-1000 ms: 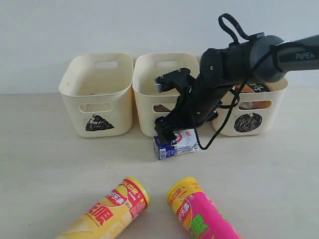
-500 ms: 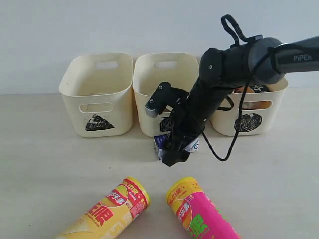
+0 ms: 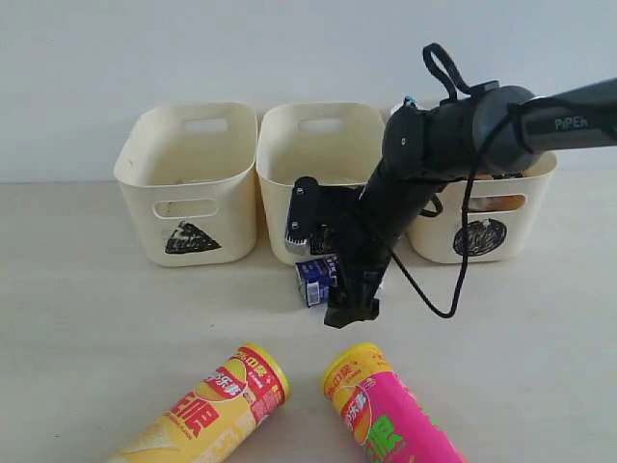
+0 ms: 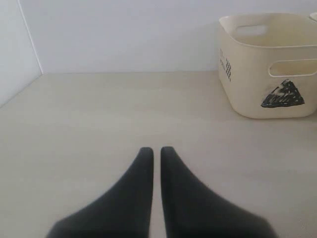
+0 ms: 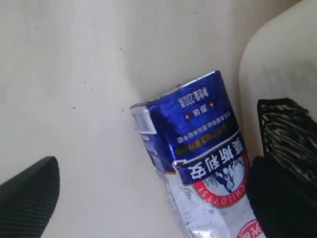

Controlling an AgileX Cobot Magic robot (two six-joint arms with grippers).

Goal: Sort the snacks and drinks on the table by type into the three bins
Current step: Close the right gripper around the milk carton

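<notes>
A blue-and-white drink carton [image 3: 314, 281] lies on the table in front of the middle bin [image 3: 308, 145]. My right gripper [image 3: 326, 262] hangs over it, open wide, one finger toward the bin and one toward the tubes. In the right wrist view the carton [image 5: 198, 144] lies between the fingertips [image 5: 29, 196], close against the far one, and my right gripper [image 5: 156, 198] holds nothing. A yellow-red tube [image 3: 217, 405] and a pink tube [image 3: 390, 420] lie near the front edge. My left gripper [image 4: 156, 151] is shut and empty above bare table, well short of the triangle bin [image 4: 267, 64].
Three cream bins stand in a row at the back: triangle bin [image 3: 188, 183], the middle one, and circle bin [image 3: 492, 227] with something orange showing through its handle cut-out. The right arm and its cable cross in front of the circle bin.
The right gripper has turned and come down from the middle bin's front, so its open fingers now stand either side of the carton. The carton, tubes and bins have stayed put.
</notes>
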